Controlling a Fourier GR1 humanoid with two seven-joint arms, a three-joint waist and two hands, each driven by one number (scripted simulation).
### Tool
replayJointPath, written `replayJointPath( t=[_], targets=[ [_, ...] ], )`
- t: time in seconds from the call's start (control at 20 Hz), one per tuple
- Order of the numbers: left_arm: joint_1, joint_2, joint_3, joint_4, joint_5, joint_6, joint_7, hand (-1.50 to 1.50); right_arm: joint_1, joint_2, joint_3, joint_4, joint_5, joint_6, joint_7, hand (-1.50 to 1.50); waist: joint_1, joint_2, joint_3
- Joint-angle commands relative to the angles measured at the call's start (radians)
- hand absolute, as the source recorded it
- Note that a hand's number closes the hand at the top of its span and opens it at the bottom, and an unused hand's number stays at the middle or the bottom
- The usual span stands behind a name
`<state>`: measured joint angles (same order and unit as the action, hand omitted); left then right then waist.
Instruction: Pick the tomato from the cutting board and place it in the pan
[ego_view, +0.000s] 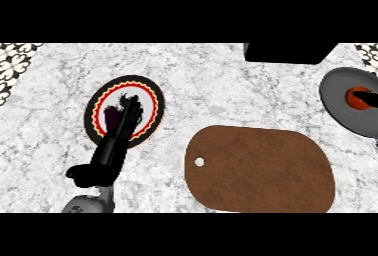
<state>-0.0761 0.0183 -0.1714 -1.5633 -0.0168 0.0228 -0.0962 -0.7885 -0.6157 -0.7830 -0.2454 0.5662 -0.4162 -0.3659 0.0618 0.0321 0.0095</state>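
Note:
The tomato (357, 98) shows as a red-orange round lying in the grey pan (345, 111) at the far right edge. A narrow black shape crosses the tomato and runs off the right edge; it looks like part of my right hand (370, 98), and little of it shows. The brown cutting board (258, 167) lies at centre right with nothing on it. My left hand (118, 137) stretches up from the lower left, fingers straight, over a round patterned plate (151, 107).
A dark purple object (111, 118) lies on the patterned plate, partly hidden by my left hand. A black block (288, 52) stands at the counter's far edge, upper right. Patterned tiles show in both upper corners.

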Motion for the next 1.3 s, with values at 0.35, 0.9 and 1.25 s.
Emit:
replayJointPath(
  t=[0.35,0.9,1.25],
  targets=[
    [0.025,0.026,0.047,-0.034,0.037,-0.015,0.005,0.00,0.137,-0.078,-0.170,0.035,-0.222,0.369,-0.236,-1.50,-0.035,-0.019,-0.004],
    [0.089,0.029,0.036,-0.040,0.004,-0.013,-0.025,0.00,0.267,-0.067,-0.094,0.005,-0.260,0.559,-0.377,-1.50,-0.047,-0.027,-0.008],
    [0.117,0.011,0.016,-0.083,0.000,-0.011,0.007,0.00,0.354,-0.059,-0.039,-0.012,-0.291,0.583,-0.434,-1.50,-0.051,-0.030,-0.008]
  ],
)
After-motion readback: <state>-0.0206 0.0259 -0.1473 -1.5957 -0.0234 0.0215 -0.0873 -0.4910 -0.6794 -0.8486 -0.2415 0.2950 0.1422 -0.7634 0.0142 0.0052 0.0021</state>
